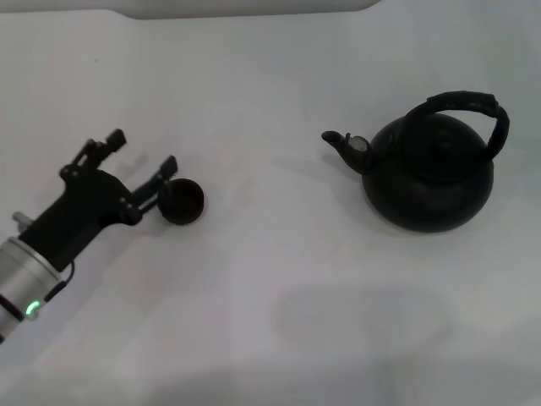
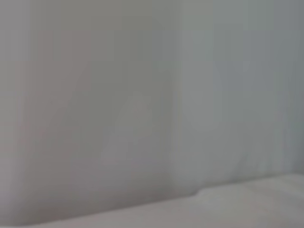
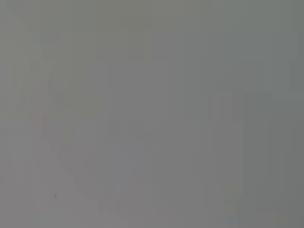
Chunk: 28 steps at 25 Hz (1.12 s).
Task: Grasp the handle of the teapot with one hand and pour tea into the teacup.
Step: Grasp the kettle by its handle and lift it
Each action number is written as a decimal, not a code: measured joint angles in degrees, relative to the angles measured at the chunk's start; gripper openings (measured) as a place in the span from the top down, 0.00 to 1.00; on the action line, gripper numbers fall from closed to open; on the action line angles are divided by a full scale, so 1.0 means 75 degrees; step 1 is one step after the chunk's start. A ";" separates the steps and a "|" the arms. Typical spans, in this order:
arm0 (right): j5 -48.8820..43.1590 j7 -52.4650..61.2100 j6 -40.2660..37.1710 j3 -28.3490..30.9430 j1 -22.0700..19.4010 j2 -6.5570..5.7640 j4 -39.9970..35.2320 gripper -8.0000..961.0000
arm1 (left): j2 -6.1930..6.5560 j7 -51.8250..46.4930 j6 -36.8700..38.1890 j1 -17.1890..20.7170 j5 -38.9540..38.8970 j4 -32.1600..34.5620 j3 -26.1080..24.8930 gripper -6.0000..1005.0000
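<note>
Black and matte, the teapot [image 1: 428,176] sits toward the desk's [image 1: 279,279] right edge, handle [image 1: 470,108] arched overhead, spout facing the teacup [image 1: 182,202]. Our left gripper [image 1: 142,156] lies beside the cup, fingers [image 1: 166,168] spread, holding nothing; neither touches its rim. We should grip the handle's crest squarely.

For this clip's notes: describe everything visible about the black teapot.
The round matte black teapot stands upright on the white table, at the robot's right. Its thick black arched handle is raised and leans rightward. Its short curved spout, silvery near the base, points toward the small dark teacup. No gripper touches it.
</note>
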 joint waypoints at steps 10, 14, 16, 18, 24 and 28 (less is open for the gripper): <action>-0.0462 0.0492 0.0035 -0.0094 -0.0005 -0.0115 -0.0079 0.11 | 0.0059 -0.0013 -0.1153 0.0627 -0.0018 0.0175 -0.1571 0.11; -0.1189 0.1604 0.0003 -0.0094 -0.0126 -0.0303 -0.0048 0.11 | 0.0060 0.0007 -0.1175 0.0950 -0.0019 0.0198 -0.2831 0.11; -0.1802 0.2171 -0.0011 -0.0094 -0.0217 -0.0479 -0.0017 0.11 | 0.0061 0.0011 -0.1144 0.1073 -0.0020 0.0195 -0.3343 0.11; -0.2439 0.2798 -0.0127 -0.0084 -0.0359 -0.0700 -0.0009 0.11 | 0.0062 0.0020 -0.1077 0.1179 -0.0064 0.0164 -0.3816 0.11; -0.3760 0.4176 -0.1470 -0.0068 -0.0944 -0.1260 0.0190 0.11 | 0.0067 -0.0002 -0.0969 0.1335 -0.0622 0.0130 -0.4503 0.11; -0.4172 0.4672 -0.2491 -0.0086 -0.1123 -0.1346 0.0854 0.11 | 0.0070 -0.0003 -0.0903 0.1277 -0.1115 0.0131 -0.4514 0.11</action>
